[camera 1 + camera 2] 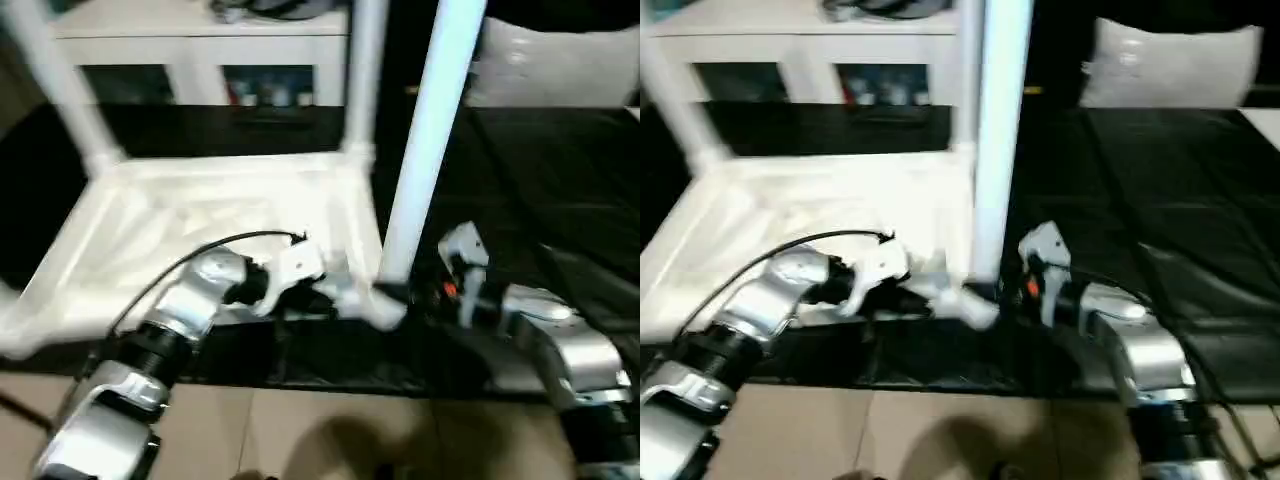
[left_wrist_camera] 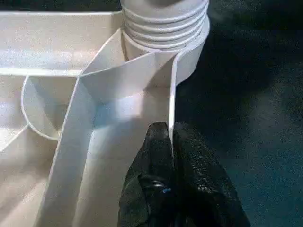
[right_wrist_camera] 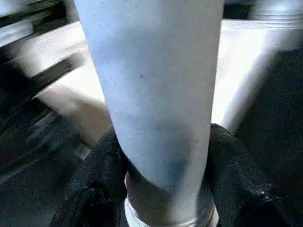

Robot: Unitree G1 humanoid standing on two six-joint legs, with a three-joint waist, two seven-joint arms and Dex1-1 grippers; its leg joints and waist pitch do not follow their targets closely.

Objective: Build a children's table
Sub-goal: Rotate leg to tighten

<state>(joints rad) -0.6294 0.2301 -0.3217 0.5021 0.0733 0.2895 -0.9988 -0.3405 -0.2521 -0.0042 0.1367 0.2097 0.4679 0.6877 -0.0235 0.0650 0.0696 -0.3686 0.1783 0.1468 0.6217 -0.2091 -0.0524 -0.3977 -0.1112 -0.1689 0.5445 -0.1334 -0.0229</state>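
Black cloth, ribbed white table (image 1: 200, 230)

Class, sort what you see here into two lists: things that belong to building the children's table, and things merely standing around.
Belongs to the job:
- upturned table top
- leg held by the right tool
- left tool, shut on the top's rim

Standing around:
- white cabinet
- black work surface
- white bag

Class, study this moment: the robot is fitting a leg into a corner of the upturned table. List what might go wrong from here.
1. The right end effector grips the leg only near its base, so the tall leg could lean and thread crookedly into the corner socket.
2. The left end effector pinches just the thin edge wall of the tabletop; a hard twist could make it slip and let the top turn.
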